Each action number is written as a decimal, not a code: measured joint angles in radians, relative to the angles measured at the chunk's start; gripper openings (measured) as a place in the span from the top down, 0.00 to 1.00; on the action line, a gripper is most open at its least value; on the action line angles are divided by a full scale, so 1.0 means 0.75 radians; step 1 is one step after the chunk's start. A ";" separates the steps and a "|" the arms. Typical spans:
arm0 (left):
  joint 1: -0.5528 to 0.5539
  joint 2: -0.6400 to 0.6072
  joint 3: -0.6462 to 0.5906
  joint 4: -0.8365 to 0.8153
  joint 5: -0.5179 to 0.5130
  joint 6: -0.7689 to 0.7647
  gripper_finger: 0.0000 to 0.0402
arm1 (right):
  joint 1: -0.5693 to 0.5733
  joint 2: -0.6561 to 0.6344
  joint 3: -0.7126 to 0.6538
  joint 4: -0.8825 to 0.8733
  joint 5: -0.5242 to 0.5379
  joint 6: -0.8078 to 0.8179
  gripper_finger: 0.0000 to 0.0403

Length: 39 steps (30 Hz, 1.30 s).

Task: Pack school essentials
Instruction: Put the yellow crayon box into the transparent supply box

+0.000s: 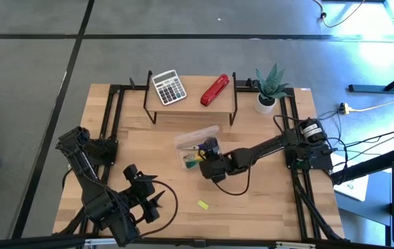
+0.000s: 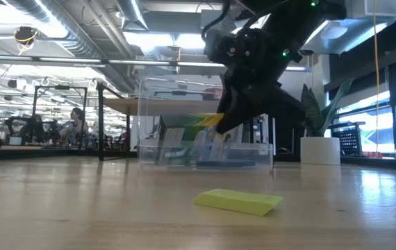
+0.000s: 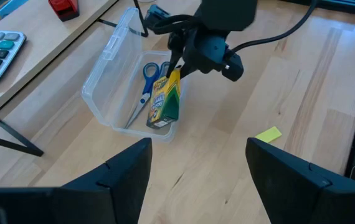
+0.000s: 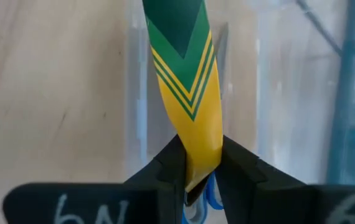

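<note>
Hidden: pen not made out in any view; the right tool (image 1: 209, 164) covers part of the bin (image 1: 191, 137) from above, and the low view shows the bin's contents only as blur through the clear wall.
Cut off: the wrist view of the right arm shows just the box's (image 4: 187, 81) green and yellow face, with the bin's clear walls behind it.
Right tool: over the bin's near end, fingers (image 4: 165, 168) pressed on the box from both sides, pinching its top edge.
Box: held upright and slightly tilted at the bin's near end, its bottom down inside the bin (image 3: 109, 81); whether it rests on the bin floor, I cannot tell.
Box seen low: a yellow-green shape (image 2: 198, 123) hanging under the dark tool (image 2: 243, 104), behind the bin's wall (image 2: 149, 139).
Bin: clear, open-topped, on the desk (image 1: 266, 200) in front of the rack (image 1: 190, 104).
Bin contents: scissors (image 3: 145, 87) lying flat beside the box (image 3: 166, 99), blue handles toward the bin's right end.
Block: yellow, flat on the desk (image 3: 327, 112), outside the bin and nearer the front edge (image 1: 203, 204); in the low view it lies in front of the bin (image 2: 240, 201).
Rack: behind the bin; calculator (image 1: 169, 87) and stapler (image 1: 215, 90) on top.
Plant: in a white pot (image 1: 266, 102), right of the rack.
Left tool: fingers (image 3: 109, 180) spread wide, holding nothing, well clear of the bin near the desk's front left corner (image 1: 150, 200).
</note>
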 joint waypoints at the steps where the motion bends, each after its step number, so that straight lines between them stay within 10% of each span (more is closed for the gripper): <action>1: 0.000 0.000 0.000 0.000 0.000 0.000 0.37 | 0.009 0.000 0.000 0.000 0.038 0.000 0.82; 20: 0.000 0.000 0.000 0.006 0.000 0.000 0.37 | 0.000 0.059 -0.001 0.096 0.247 0.064 0.82; 39: 0.000 0.001 0.000 0.016 0.011 0.000 0.37 | -0.031 0.062 -0.001 0.104 0.138 0.104 0.82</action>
